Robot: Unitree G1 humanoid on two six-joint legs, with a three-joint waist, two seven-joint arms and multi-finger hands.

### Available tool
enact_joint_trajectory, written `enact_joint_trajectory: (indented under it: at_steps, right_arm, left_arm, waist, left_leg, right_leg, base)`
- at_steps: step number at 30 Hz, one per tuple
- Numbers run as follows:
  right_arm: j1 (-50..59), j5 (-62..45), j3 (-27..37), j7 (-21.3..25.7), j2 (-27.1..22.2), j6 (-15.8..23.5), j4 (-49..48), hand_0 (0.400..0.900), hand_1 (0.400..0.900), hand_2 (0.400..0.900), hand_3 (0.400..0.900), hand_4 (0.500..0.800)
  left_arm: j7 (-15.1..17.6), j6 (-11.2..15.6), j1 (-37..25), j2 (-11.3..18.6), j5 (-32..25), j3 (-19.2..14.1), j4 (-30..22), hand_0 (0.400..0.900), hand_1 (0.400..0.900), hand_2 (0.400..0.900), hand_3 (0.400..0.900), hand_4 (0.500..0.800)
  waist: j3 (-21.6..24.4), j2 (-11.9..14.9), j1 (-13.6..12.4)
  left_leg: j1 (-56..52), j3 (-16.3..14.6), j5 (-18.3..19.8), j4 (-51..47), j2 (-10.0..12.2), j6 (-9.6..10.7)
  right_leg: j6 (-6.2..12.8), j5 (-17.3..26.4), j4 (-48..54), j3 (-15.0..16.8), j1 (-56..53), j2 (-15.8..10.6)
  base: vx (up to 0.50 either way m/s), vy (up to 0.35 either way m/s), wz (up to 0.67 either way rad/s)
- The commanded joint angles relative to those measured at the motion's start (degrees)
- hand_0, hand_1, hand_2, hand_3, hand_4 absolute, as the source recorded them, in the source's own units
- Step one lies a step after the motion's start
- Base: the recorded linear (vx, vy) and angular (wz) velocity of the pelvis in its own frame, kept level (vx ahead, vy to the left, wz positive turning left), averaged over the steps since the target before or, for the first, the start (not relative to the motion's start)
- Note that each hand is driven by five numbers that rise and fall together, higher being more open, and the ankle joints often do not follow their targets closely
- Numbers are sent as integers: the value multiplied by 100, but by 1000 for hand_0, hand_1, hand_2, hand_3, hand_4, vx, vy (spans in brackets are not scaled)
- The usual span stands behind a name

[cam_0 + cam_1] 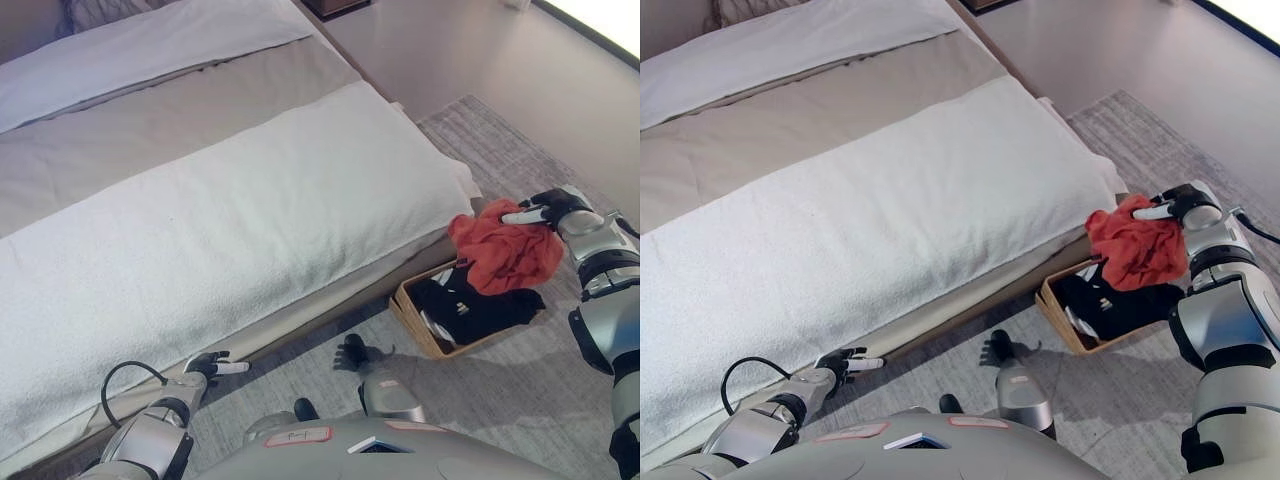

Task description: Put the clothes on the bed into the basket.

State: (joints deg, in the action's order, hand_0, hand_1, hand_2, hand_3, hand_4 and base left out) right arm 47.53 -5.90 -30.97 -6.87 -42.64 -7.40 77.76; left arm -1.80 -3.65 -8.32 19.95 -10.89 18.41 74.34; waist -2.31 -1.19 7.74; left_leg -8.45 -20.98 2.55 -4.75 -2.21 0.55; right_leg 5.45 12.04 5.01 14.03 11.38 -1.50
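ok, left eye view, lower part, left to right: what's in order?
left hand by the bed edge → basket with dark clothes in it → red cloth held over the basket → right hand.

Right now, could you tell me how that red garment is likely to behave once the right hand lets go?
Probably floppy: the red garment hangs bunched from the right hand. Likely light. It should drop and slump into the basket below.
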Motion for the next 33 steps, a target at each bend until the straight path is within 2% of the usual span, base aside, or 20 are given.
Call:
enact_joint_trajectory:
  at_steps: [1, 6, 7, 8, 9, 33]
  right_arm:
    - [782, 219, -34, 132, -652, 188, 302, 400, 400, 400, 400, 500]
    - [747, 222, -29, 135, -674, 190, 297, 400, 400, 400, 400, 500]
    - [740, 235, -25, 136, -674, 185, 311, 606, 606, 606, 606, 624]
    - [748, 237, -25, 147, -689, 188, 306, 741, 741, 741, 741, 705]
    - [732, 239, -20, 143, -692, 189, 301, 900, 900, 900, 900, 800]
    - [478, 202, 91, 154, -764, 194, 208, 900, 900, 900, 900, 800]
  left_arm:
    - [93, 56, -83, 506, 219, -218, 239, 900, 900, 900, 900, 800]
    - [101, 63, -98, 528, 214, -224, 218, 900, 900, 900, 900, 800]
    - [107, 66, -107, 526, 209, -225, 213, 900, 900, 900, 900, 800]
    - [112, 63, -111, 524, 201, -231, 208, 900, 900, 900, 900, 800]
    - [116, 67, -108, 526, 208, -234, 199, 900, 900, 900, 900, 800]
    - [147, 64, -72, 436, 173, -236, 169, 900, 900, 900, 900, 800]
  waist:
    - [19, -155, 17]
    - [-5, -183, 22]
    - [-12, -190, 16]
    - [-17, -195, 14]
    - [-19, -194, 7]
    - [-55, -149, -94]
  left_leg:
    - [46, 382, 758, 409, 124, -100]
    - [59, 379, 771, 416, 83, -137]
    - [59, 381, 775, 413, 74, -143]
    - [63, 386, 778, 422, 60, -150]
    - [70, 393, 783, 434, 53, -156]
    - [115, 582, 759, 458, 53, -138]
  right_leg:
    - [621, -205, -204, 14, -28, -128]
    - [652, -166, -228, 33, 22, -122]
    - [654, -158, -229, 37, 30, -127]
    - [660, -150, -236, 36, 40, -126]
    - [662, -140, -235, 33, 39, -132]
    - [588, -159, -216, -79, -15, -171]
  base:
    - [-24, -2, -10]
    - [-22, 2, -9]
    - [-10, 2, -5]
    - [-14, -3, -5]
    - [0, 0, 0]
    - [-3, -4, 2]
